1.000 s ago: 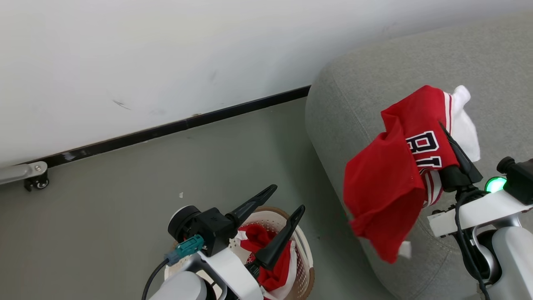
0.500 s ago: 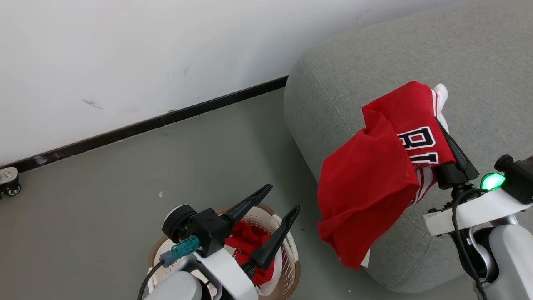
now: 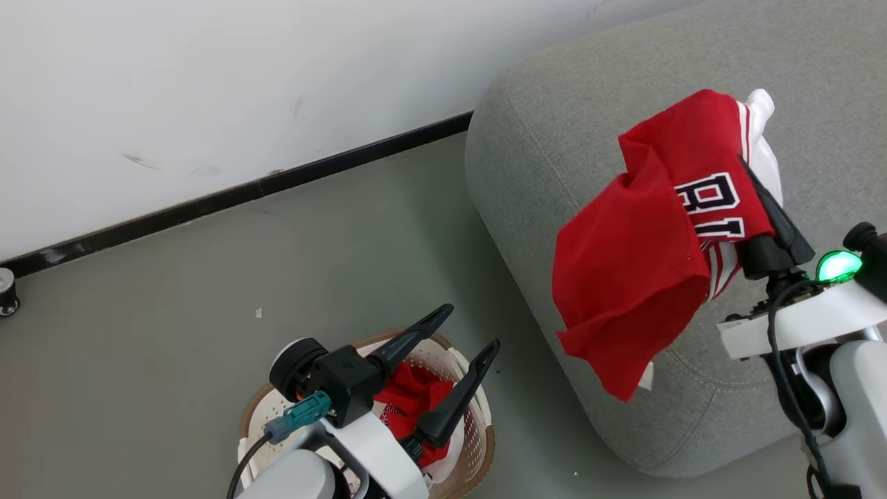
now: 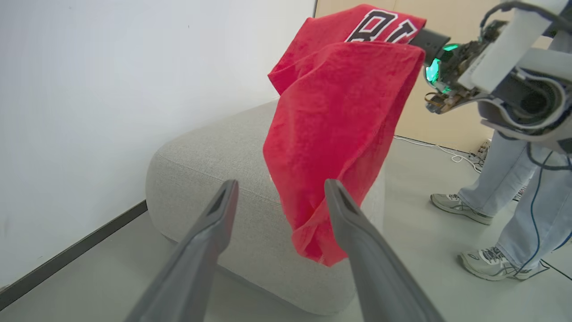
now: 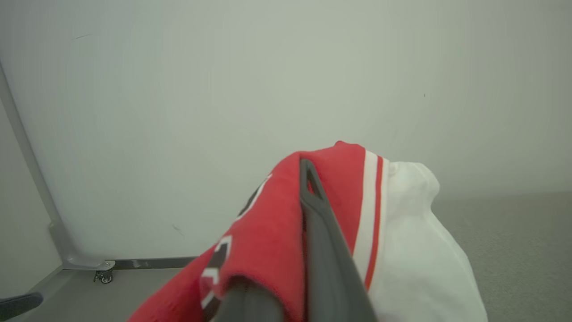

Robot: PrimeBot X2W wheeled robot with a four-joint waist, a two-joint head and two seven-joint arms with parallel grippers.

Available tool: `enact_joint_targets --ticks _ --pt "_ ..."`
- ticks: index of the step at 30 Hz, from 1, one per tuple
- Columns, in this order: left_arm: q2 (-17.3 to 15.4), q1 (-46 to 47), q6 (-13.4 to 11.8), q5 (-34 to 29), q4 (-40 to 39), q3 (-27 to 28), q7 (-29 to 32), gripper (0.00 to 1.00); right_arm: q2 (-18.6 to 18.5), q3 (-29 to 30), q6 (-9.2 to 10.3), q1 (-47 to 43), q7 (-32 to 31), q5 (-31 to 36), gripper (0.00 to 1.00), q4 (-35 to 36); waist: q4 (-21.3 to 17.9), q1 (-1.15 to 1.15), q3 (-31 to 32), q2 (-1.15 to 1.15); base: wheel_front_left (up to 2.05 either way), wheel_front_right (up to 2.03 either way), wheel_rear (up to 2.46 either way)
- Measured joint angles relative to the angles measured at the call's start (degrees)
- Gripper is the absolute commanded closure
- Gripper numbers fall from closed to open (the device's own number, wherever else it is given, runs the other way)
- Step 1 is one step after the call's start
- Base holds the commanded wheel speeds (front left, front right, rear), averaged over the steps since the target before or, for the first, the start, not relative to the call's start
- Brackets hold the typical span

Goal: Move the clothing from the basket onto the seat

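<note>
My right gripper [image 3: 747, 170] is shut on a red garment with black-and-white lettering [image 3: 644, 256], one piece of the clothing. The garment hangs over the near corner of the grey seat [image 3: 554, 138], its lower end dangling past the seat's edge. The right wrist view has one dark finger [image 5: 313, 210] wrapped in the red and white cloth [image 5: 268, 241]. My left gripper [image 3: 472, 326] stands open and holds nothing above the cream basket [image 3: 477, 426]. A second red piece [image 3: 412, 391] lies inside the basket. From the left wrist, the hanging garment [image 4: 335, 134] drapes in front of the seat [image 4: 214, 152].
A white wall with a black baseboard [image 3: 312, 173] runs behind the grey floor. A small caster [image 3: 7, 294] sits at the far left. A person's legs and shoes [image 4: 514, 192] stand beyond the seat, near a cable on the floor [image 4: 447, 152].
The head camera has shifted, so the whole picture slid. The right gripper has carried the garment a little higher and further over the seat. The left gripper stays open above the basket.
</note>
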State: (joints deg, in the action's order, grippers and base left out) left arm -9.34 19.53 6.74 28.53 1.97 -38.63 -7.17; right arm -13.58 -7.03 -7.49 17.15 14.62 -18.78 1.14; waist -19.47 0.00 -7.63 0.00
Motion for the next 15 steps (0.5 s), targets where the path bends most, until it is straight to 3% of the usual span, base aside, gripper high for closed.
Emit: enact_joint_targets --ticks 15 --pt "-0.55 0.33 0.01 -0.03 -0.76 -0.63 0.66 0.0 -6.35 3.27 -0.01 9.17 0.0 -3.22 1.0 -2.47 0.69 0.0 -2.29 0.0 0.0 0.0 0.0"
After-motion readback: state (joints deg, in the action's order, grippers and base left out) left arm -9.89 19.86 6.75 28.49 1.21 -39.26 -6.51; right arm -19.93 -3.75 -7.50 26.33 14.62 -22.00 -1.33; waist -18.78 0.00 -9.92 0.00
